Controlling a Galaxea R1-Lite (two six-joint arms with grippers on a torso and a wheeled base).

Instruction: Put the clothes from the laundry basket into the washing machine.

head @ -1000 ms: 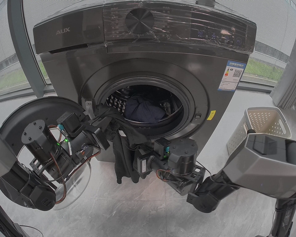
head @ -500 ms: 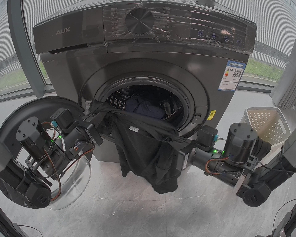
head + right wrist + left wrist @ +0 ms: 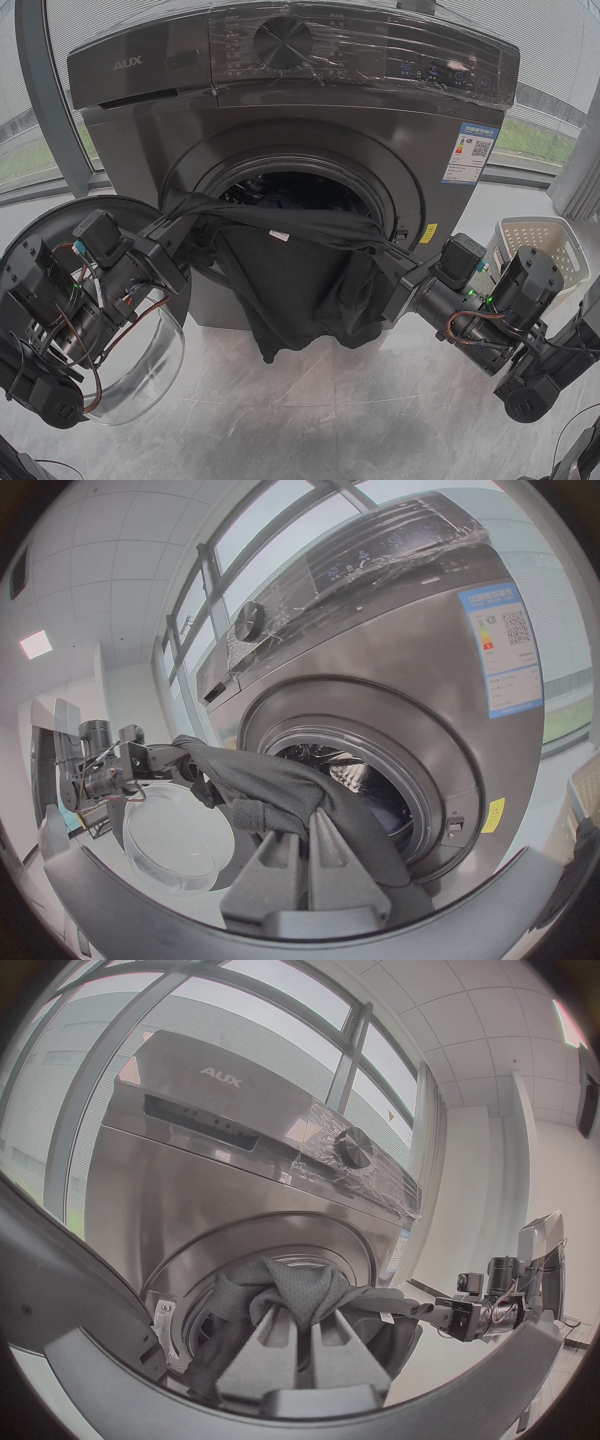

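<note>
Marble floor point(image 3: 312, 425); open door point(image 3: 140, 375) left; stretched black garment point(image 3: 294, 275) covers drum mouth point(image 3: 294, 187).

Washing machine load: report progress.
Done: round glass door of the grey washing machine stands open, dark clothing lies in the drum. In hand: left hand and right hand hold a black garment stretched across the opening. Left: push it in; white perforated laundry basket hides its contents.

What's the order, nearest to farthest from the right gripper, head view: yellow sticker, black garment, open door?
1. black garment, clamped in the right gripper.
2. yellow sticker, close by on the robot's right.
3. open door, far over on the robot's left.
</note>
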